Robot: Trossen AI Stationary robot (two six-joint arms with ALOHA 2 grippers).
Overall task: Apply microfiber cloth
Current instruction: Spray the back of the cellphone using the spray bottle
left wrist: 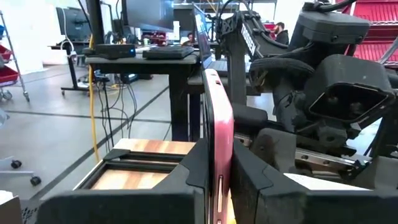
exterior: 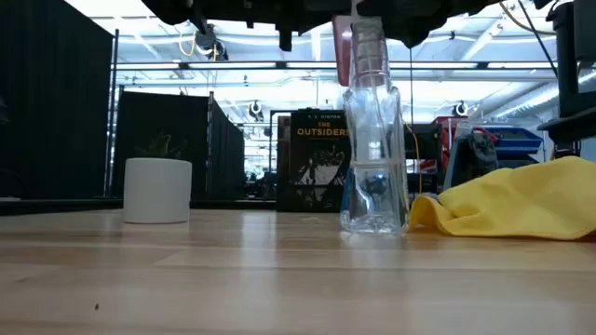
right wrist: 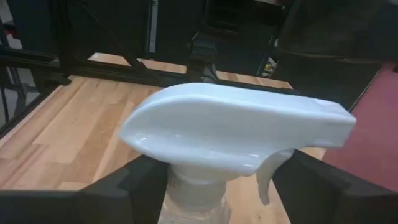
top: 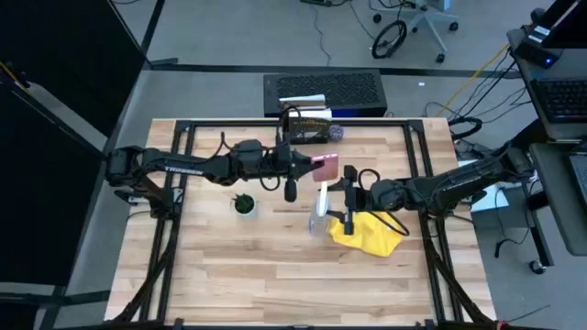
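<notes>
The yellow microfiber cloth (top: 369, 235) lies crumpled on the table right of centre, also visible in the low view (exterior: 521, 203); no gripper touches it. Just left of it a clear spray bottle (exterior: 372, 149) with a white head (right wrist: 236, 127) stands upright on its base. My right gripper (right wrist: 217, 186) is open, one finger on each side of the bottle's neck under the head. My left gripper (top: 307, 168) is shut on a pink-cased phone (top: 324, 167), held up high behind the bottle. My left gripper pinches the phone's two flat faces between its two fingers, at the edge nearest the wrist (left wrist: 217, 177). The fingers reach in level from the table's left. The phone stands on its short edge, lifted clear of the table.
A white pot with a small plant (top: 244, 203) stands left of centre. A book (exterior: 321, 158) is propped upright at the far edge, with a small round object (top: 336, 132) beside it. Bare wood lies along the near half (top: 275, 275).
</notes>
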